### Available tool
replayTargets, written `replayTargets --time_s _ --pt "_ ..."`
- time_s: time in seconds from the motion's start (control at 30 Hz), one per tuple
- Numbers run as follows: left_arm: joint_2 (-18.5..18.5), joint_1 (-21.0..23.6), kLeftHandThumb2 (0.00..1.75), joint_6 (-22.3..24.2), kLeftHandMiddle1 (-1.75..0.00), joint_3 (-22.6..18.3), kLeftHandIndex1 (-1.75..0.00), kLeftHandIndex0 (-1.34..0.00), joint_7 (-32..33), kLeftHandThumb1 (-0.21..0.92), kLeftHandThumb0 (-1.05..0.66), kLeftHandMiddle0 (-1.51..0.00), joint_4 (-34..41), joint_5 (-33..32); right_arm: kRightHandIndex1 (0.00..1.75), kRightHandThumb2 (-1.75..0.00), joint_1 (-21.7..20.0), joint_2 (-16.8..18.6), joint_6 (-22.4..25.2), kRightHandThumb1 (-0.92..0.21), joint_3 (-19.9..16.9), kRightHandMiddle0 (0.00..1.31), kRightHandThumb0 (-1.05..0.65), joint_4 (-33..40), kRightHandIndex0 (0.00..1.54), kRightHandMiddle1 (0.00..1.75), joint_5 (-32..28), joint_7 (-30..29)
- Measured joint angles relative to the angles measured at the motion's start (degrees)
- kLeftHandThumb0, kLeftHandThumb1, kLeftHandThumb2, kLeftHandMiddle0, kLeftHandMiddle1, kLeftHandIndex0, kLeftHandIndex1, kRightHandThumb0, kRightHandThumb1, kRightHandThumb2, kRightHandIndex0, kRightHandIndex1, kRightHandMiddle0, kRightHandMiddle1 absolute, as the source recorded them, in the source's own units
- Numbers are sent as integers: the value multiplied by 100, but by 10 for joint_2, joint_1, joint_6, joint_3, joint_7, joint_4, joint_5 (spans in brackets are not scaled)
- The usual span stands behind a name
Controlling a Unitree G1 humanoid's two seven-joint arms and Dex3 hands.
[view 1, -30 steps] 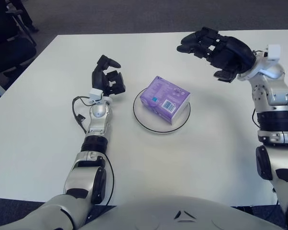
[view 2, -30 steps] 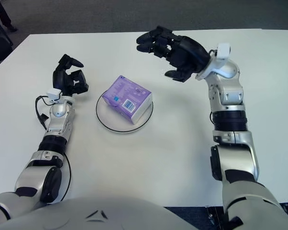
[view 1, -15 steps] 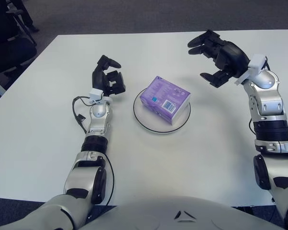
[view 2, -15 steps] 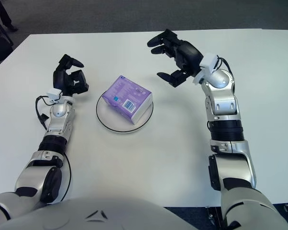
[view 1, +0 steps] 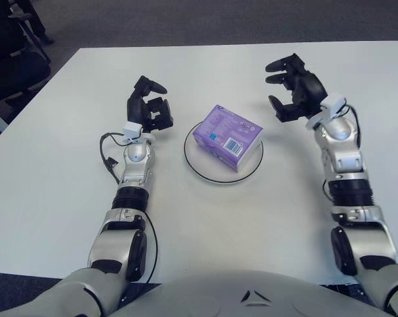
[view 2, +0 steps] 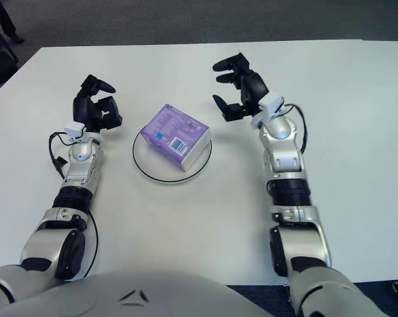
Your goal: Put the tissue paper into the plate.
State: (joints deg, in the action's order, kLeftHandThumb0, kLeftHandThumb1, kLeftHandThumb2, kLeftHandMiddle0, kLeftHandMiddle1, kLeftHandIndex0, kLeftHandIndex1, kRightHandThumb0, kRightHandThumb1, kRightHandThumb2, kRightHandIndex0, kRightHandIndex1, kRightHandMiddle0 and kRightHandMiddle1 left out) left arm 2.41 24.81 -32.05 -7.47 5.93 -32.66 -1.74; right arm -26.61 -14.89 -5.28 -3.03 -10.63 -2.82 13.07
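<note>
**Q:** What lies nearest the robot?

**A:** The robot's grey torso fills the bottom edge, and both silver forearms stretch forward over the plain white table (view 1: 252,231). A thin black cable (view 1: 108,155) loops just outside the left wrist.

**Q:** And the left hand?

**A:** The black three-fingered left hand (view 1: 148,109) stands upright at the end of its forearm, fingers curled loosely inward around nothing. To its inner side, just beside it but not touching, sits the round white plate with a dark rim (view 1: 198,166).

**Q:** Where is the tissue paper?

**A:** The purple rectangular tissue pack with a blue-and-white label (view 1: 227,137) rests on the plate, turned at an angle, its label facing the robot. It lies between the two hands, about as close to the left hand's fingers as to the right's.

**Q:** What of the right hand?

**A:** The black three-fingered right hand (view 2: 240,88) is raised at the wrist, fingers spread wide with the thumb set apart below, gripping nothing. The pack sits to its inner side and slightly nearer the robot, clear of the fingertips.

**Q:** Anything farther off?

**A:** Beyond both hands the table runs to its far edge, then grey carpet (view 1: 205,20). Past the left hand, off the table's corner, a dark office chair (view 1: 10,63) shows in part.
</note>
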Motion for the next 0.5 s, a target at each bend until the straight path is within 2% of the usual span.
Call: replayTargets --time_s 0.03,0.1,0.2,0.37,0.5 --pt "0 0 123 0 -175 0 -175 -56 0 39 -46 -131 1 0 130 -72 3 5 -3 -78 -1 14 -34 -7 27 168 0 -8" --pt "0 0 123 1 -175 0 -175 -56 0 39 -46 -131 2 0 131 -62 5 13 -10 -85 -2 17 -35 -20 28 171 0 -21" --pt "-1 -1 123 3 -175 0 -175 -56 0 39 -46 -131 5 0 132 -55 5 21 -20 -90 -7 18 -35 -38 29 174 1 -40" --pt "-1 -3 123 8 -175 0 -175 -56 0 39 -46 -131 10 0 134 -53 5 26 -37 -91 -12 20 -35 -63 31 174 2 -65" --pt "0 -6 124 11 -175 -1 -175 -56 0 38 -46 -131 16 0 136 -63 5 33 -49 -84 -17 24 -36 -80 32 175 2 -84"
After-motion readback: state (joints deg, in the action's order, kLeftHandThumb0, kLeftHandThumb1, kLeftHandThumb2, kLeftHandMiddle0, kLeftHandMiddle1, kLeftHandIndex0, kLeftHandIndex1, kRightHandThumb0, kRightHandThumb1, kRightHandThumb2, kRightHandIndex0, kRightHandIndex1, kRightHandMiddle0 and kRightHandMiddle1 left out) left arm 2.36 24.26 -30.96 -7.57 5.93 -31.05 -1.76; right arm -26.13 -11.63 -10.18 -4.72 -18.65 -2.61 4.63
